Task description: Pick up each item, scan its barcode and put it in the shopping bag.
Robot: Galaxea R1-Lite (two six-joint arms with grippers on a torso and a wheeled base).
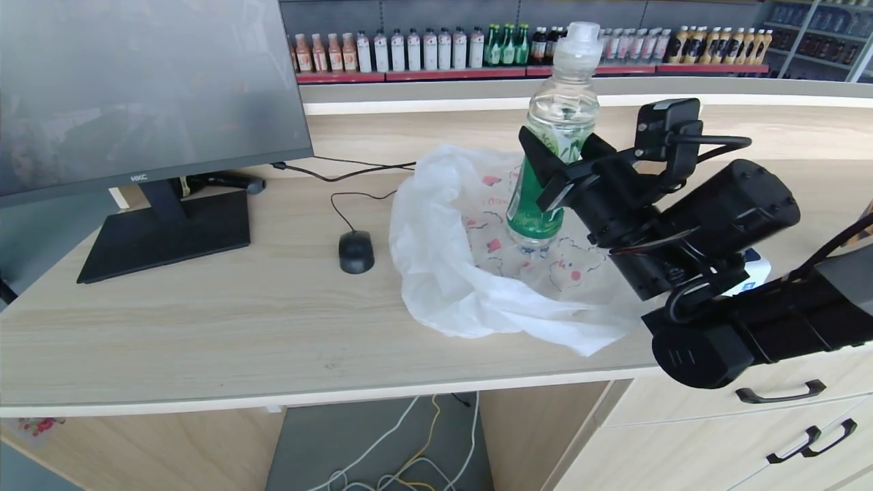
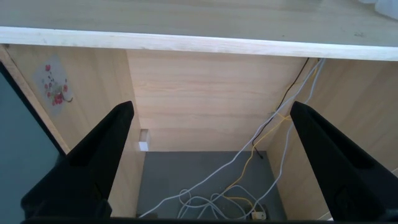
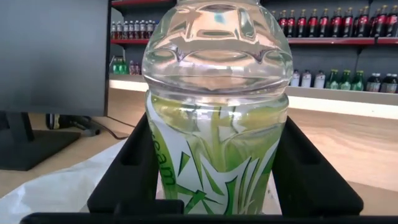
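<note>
The right gripper (image 1: 545, 176) grasps the upright bottle (image 1: 565, 102) above the shopping bag (image 1: 443, 273); the left gripper (image 2: 211, 111), released, sits in front of the counter (image 1: 204, 327).

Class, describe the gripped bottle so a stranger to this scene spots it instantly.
On the counter, right of the mouse, lies a white shopping bag. Over it the right gripper clamps an upright clear bottle with green label and white cap; the other bottles stand on shelves behind.
</note>
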